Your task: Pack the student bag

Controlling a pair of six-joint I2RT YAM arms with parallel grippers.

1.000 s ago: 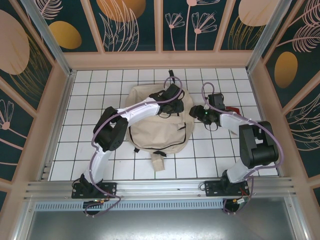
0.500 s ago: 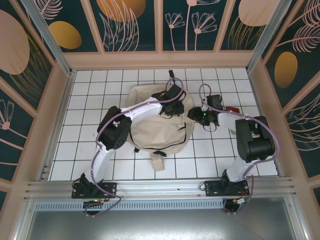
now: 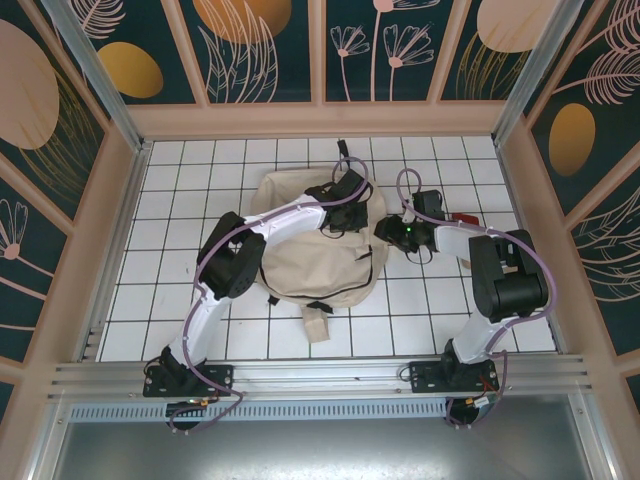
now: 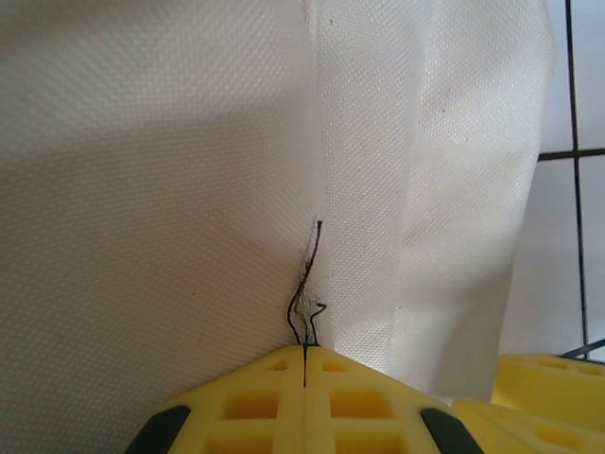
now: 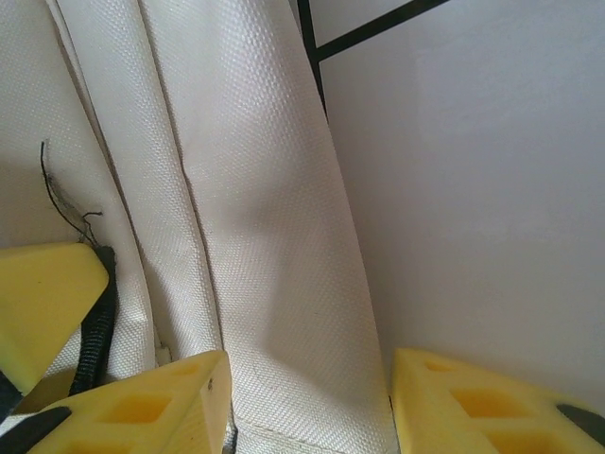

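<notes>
On the white tiled table (image 3: 180, 300), centre of the overhead view, the student bag (image 3: 300, 260) lies flat, black top loop toward the upper edge, straps toward the bottom. Left gripper (image 3: 345, 212) sits on the bag's upper right corner; the left arm crosses the bag's upper part and hides it. Right gripper (image 3: 392, 228) is just beside the bag's right edge. A small red-and-black object (image 3: 463, 218) lies right of the right wrist, partly hidden by it. Painted floral wall panels (image 3: 260, 50) fill the top of the frame.

Left wrist view: beige bag cloth (image 4: 151, 170) fills most of the frame, tile at right. Left gripper (image 4: 304, 374) at bottom centre, yellow pads pressed flush together. A thin black thread (image 4: 307, 284) rises from the line where they meet; cannot tell if it is caught. One yellow finger (image 4: 553, 383) of the other gripper is at lower right.

Right wrist view: right gripper (image 5: 310, 388) part-open, fingers (image 5: 142, 411) astride a long fold of the bag's edge (image 5: 255, 236). Whether they press it, cannot tell. Bare tile at right. A black strap (image 5: 99, 322) shows at lower left.
</notes>
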